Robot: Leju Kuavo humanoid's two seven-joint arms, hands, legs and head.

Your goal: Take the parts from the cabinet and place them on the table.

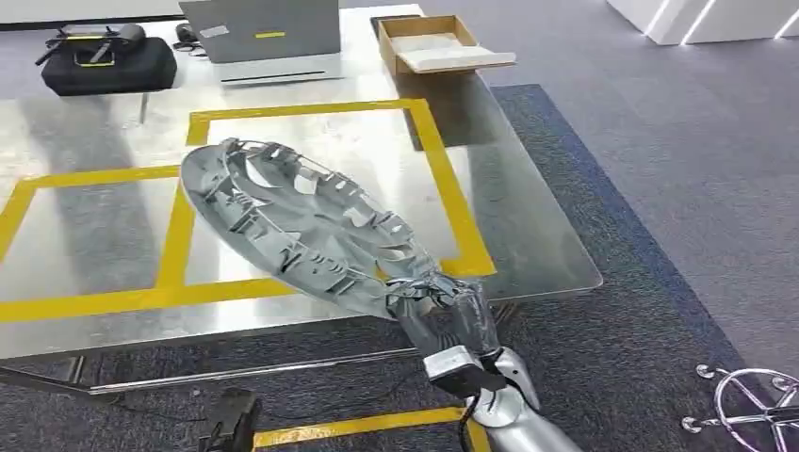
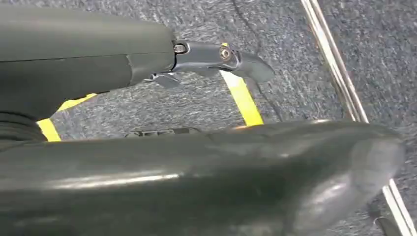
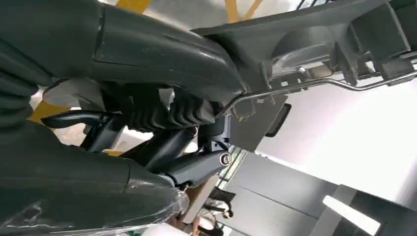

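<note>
Across the head view runs the table, a shiny metal top marked with yellow tape into boxes, standing on grey carpet. At its far edge sit a bag, a laptop and an open carton, all well apart from the taped box nearest the robot, which looks like the intended drop zone.

Over that box hangs the part, a large grey wheel cover with its ribbed, clipped inner face turned up. It is tilted, the far rim higher, and does not look set down yet; I cannot tell whether its low edge touches the top. The right hand clamps the rim at the near edge, fingers wrapped over it; holding by the rim keeps the disc out ahead of the arm so it can be lowered flat. In the right wrist view a finger presses against the cover's ribbed inner face at its wire ring.

The left hand hangs over carpet and floor tape, holding nothing, with its dark fingers loosely extended and apart.

The task seems near placement: level the part, lower and let go.
</note>
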